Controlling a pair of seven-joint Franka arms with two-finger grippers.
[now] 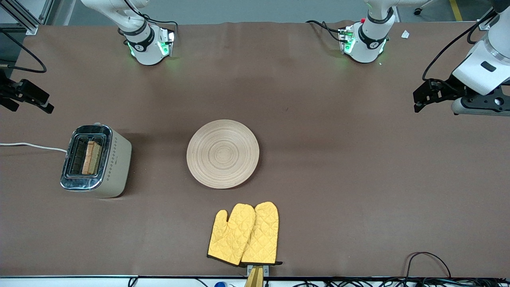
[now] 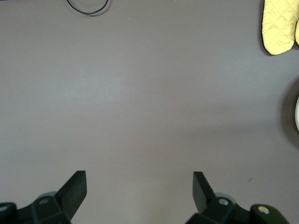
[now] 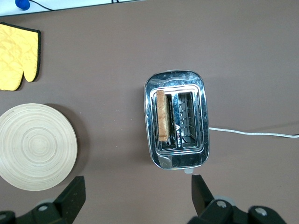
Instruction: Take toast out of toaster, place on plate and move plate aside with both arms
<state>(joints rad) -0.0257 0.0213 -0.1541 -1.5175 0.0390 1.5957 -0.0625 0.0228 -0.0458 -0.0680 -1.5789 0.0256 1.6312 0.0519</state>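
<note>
The toast (image 1: 91, 157) (image 3: 162, 115) stands upright in one slot of a chrome-topped beige toaster (image 1: 97, 161) (image 3: 176, 122) at the right arm's end of the table. The round pale wooden plate (image 1: 222, 153) (image 3: 35, 145) lies bare at mid-table; only a sliver of its rim (image 2: 297, 114) shows in the left wrist view. My right gripper (image 1: 30, 97) (image 3: 135, 191) hangs open over bare cloth beside the toaster, holding nothing. Over bare cloth at the left arm's end, my left gripper (image 1: 428, 93) (image 2: 139, 186) is open and empty too.
A pair of yellow oven mitts (image 1: 245, 233) (image 2: 279, 25) (image 3: 17, 56) lies nearer to the front camera than the plate. The toaster's white cord (image 1: 32, 146) (image 3: 252, 133) runs off the table's end. A black cable loop (image 1: 428, 261) lies near the front edge.
</note>
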